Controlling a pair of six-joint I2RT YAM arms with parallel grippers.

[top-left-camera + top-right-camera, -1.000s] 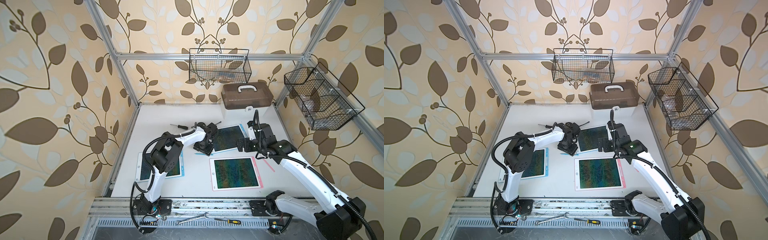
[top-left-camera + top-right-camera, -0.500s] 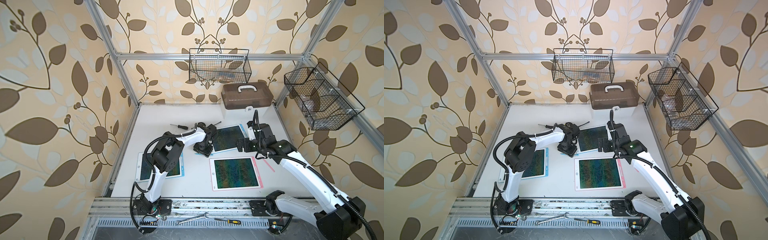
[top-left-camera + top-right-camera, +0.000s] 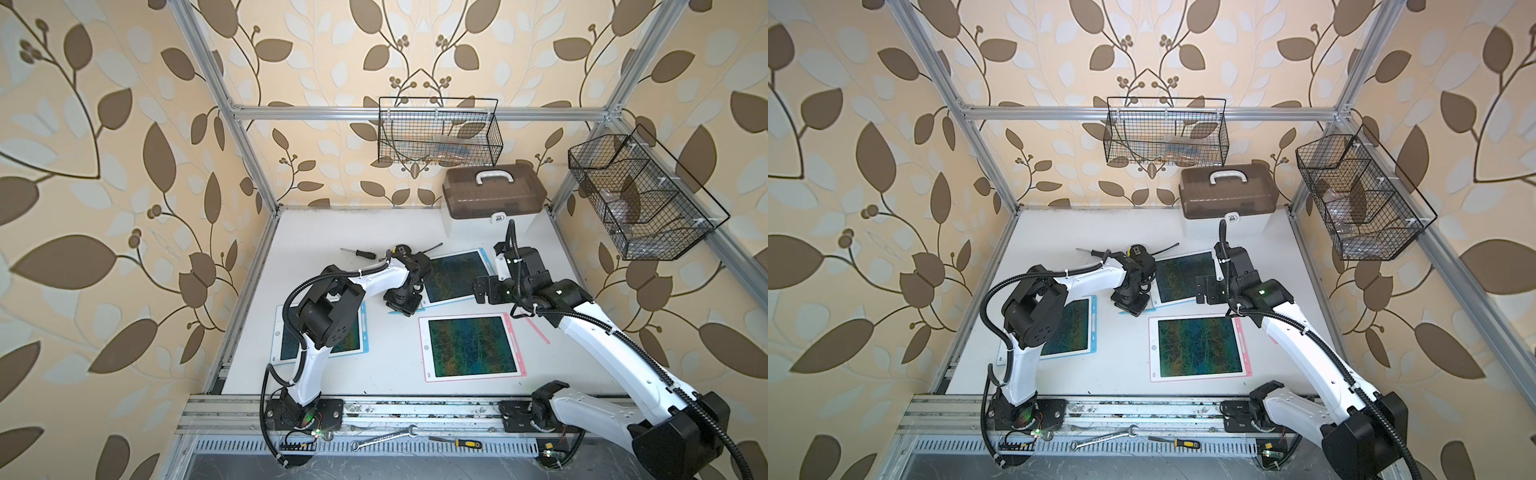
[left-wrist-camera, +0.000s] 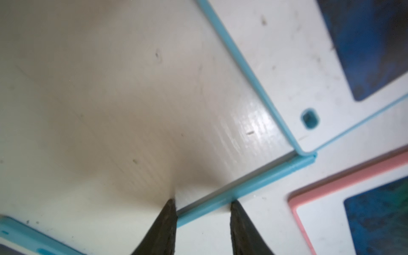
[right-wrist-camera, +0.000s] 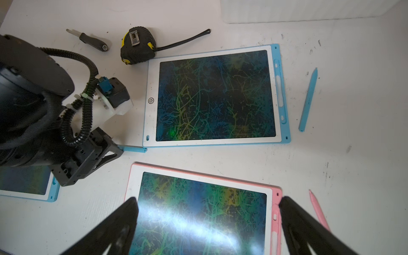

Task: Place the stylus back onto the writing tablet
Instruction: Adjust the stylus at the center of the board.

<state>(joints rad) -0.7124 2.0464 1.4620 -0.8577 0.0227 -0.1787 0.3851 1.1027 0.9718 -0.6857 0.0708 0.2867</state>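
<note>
Pink tablet (image 3: pixel 423 347) lies nearest, and the right gripper (image 5: pixel 208 198) hovers above it with jaws wide apart. Beyond, the blue stylus (image 4: pixel 254 181) lies on the tabletop (image 3: pixel 332 232), its end just beside the blue tablet's (image 5: pixel 152 119) near corner. The left gripper (image 4: pixel 202 202) straddles it, jaws narrowly apart.

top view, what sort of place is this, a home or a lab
Likely a lab test cell, not a home: aluminium frame holding wallpapered panels, two robot arms bolted to a rail.
</note>
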